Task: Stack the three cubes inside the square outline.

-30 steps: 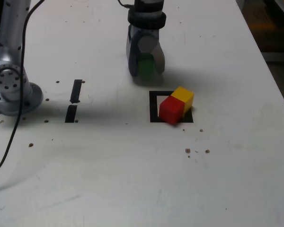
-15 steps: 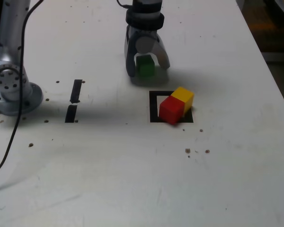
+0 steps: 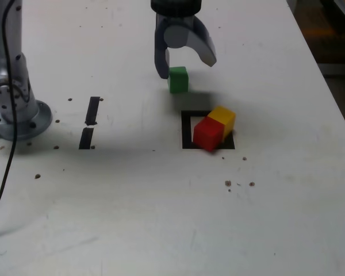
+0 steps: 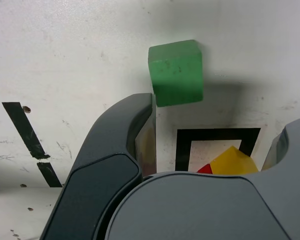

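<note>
Exterior view, left to right. The arm's base (image 3: 11, 109) stands well off to the claw's left on the white desk (image 3: 132, 201). Two short tape strips (image 3: 89, 122) lie between base and claw, nearer the camera than the claw.

The claw (image 3: 186, 64) hangs above the desk with its jaws spread wide and holds nothing. The green cube (image 3: 177, 79) sits on the desk directly below it, just inside the left jaw as this view shows it; contact with that jaw cannot be ruled out. The wrist view shows the green cube (image 4: 176, 72) square on the desk, outside the outline.

Below the claw and toward the camera lies the square outline (image 3: 188, 130). The red cube (image 3: 208, 133) and yellow cube (image 3: 222, 119) sit side by side, touching, turned askew to the frame and crowding its right half, the yellow one overlapping the tape. Neither is stacked.

Findings, as judgement: no stack exists; all three cubes need placing. Risks:
- The green cube sits off-centre under the claw; a closing jaw may push it rather than grip it.
- The red and yellow cubes touch, so gripping one may drag the other.
- Their skew makes a clean, square grasp unlikely.
</note>
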